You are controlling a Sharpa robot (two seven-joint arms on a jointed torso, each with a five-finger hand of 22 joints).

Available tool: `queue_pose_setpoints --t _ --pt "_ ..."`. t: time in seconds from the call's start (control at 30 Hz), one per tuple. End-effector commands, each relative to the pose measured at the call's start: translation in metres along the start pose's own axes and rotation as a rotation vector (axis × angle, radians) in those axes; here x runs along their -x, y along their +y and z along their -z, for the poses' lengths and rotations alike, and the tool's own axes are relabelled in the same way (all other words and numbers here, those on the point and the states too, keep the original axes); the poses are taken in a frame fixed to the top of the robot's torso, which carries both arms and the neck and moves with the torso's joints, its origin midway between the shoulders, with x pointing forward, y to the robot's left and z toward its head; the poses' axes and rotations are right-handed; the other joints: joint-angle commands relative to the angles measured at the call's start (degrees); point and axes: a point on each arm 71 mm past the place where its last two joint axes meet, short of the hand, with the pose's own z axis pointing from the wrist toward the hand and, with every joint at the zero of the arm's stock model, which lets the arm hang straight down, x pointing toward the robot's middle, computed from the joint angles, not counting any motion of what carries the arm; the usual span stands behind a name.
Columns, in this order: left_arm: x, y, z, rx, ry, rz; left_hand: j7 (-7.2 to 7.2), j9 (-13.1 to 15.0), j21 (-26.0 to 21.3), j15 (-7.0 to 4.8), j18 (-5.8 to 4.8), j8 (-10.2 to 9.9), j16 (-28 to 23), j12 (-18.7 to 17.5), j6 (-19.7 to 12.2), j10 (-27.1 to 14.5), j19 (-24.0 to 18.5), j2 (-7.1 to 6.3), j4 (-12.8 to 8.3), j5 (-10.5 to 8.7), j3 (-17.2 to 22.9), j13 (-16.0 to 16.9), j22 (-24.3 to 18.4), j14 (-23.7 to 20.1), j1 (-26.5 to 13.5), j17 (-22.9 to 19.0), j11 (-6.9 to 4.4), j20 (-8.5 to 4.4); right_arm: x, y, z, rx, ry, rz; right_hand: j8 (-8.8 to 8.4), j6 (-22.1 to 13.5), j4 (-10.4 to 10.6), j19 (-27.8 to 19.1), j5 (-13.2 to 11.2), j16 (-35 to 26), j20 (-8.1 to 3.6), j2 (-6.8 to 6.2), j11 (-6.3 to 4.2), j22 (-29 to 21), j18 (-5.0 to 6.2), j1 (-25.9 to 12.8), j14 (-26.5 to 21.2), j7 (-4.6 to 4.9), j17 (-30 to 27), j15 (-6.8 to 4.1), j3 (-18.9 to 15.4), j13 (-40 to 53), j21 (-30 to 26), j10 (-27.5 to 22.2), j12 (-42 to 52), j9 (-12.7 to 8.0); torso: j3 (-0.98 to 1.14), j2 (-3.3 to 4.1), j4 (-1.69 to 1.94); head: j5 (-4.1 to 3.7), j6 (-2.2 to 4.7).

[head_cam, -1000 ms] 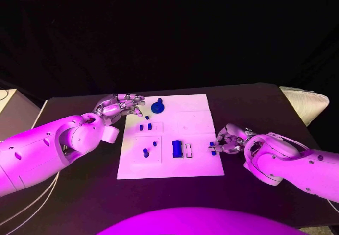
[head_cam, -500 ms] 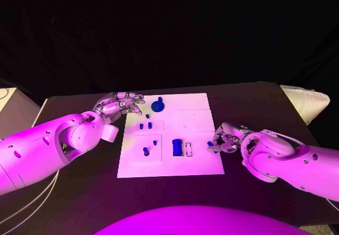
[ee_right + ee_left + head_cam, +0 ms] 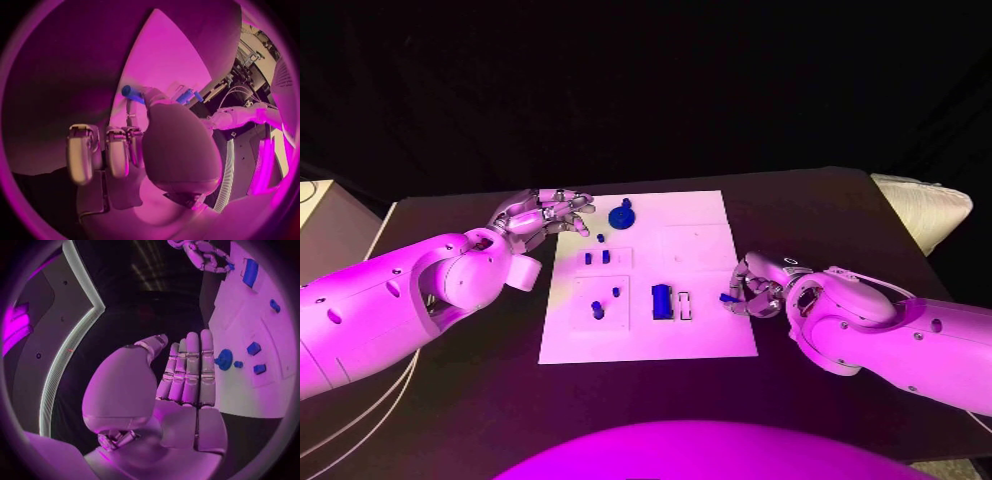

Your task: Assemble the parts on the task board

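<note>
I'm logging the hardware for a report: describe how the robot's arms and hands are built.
Both arms have smooth, rounded, bulky white shells with small dark dots. The left hand and right hand are silver metal, with segmented fingers and rounded palm covers. Thin pale cables trail beside the left arm.

it looked like a robotics lab: a black table [image 3: 805, 215] against dark drapes in the upper frame, a white cabinet [image 3: 329, 225] at left, a white cushion at right.
</note>
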Motion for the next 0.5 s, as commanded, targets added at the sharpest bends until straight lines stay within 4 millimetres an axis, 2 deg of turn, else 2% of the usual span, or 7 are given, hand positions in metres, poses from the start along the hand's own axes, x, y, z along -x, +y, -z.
queue_pose_setpoints --t 0.03,0.17,0.37,0.5 --pt "-0.002 -0.001 0.000 -0.011 0.016 0.010 0.07 0.0 -0.2 0.26 0.26 -0.3 -0.3 -0.3 0.2 -0.1 0.2 0.54 0.2 0.06 0.0 0.0 0.0 0.0 0.0 0.0 0.24 0.02 -0.014 -0.005 0.003 -0.037 0.059 -0.006 0.42 0.2 -2.1 4.7 1.0 0.4 -0.36 -0.29 -0.44 13.6 -0.82 -0.7 6.0 -0.03 15.1 -0.43 3.3 14.1 0.5 5.4 0.3 -9.8 0.01 -0.02 0.00 0.16 0.01" --pt "-0.002 -0.001 0.000 -0.010 0.016 0.010 0.07 0.0 -0.2 0.26 0.26 -0.3 -0.3 -0.3 0.2 -0.1 0.2 0.54 0.2 0.06 0.0 0.0 0.0 0.0 0.0 0.0 0.24 0.02 -0.012 -0.001 0.006 -0.033 0.044 -0.062 0.74 0.2 -2.2 5.1 2.7 0.4 -0.39 -0.79 -0.47 14.1 -1.06 -1.6 6.0 -0.06 15.1 -0.46 5.3 14.2 1.8 5.4 0.4 -9.5 0.01 -0.04 -0.05 0.24 0.00" --pt "-0.003 -0.001 -0.001 -0.010 0.018 0.011 0.07 0.0 -0.2 0.26 0.26 -0.3 -0.3 -0.3 0.2 -0.1 0.2 0.54 0.2 0.06 0.0 0.0 0.0 0.0 0.0 0.0 0.24 0.02 -0.004 0.009 0.010 -0.019 0.023 -0.137 1.04 0.2 -2.0 5.3 2.6 0.4 -0.40 -1.20 -0.49 14.3 -1.21 -3.0 6.0 -0.09 15.1 -0.46 6.1 14.5 2.5 5.7 1.0 -9.2 0.00 -0.02 -0.05 0.20 0.04" --pt "-0.003 -0.001 -0.001 -0.009 0.018 0.011 0.08 0.0 -0.3 0.27 0.26 -0.3 -0.3 -0.4 0.2 -0.1 0.3 0.59 0.3 0.06 0.0 0.1 -0.1 0.0 0.0 0.1 0.26 0.02 0.002 0.019 0.012 -0.005 0.016 -0.202 1.22 0.2 -1.9 5.3 2.6 0.4 -0.42 -1.00 -0.54 14.4 -1.26 -4.0 6.0 -0.16 15.1 -0.50 6.9 14.6 2.8 5.8 1.3 -9.0 -0.02 0.01 -0.01 0.17 0.15"
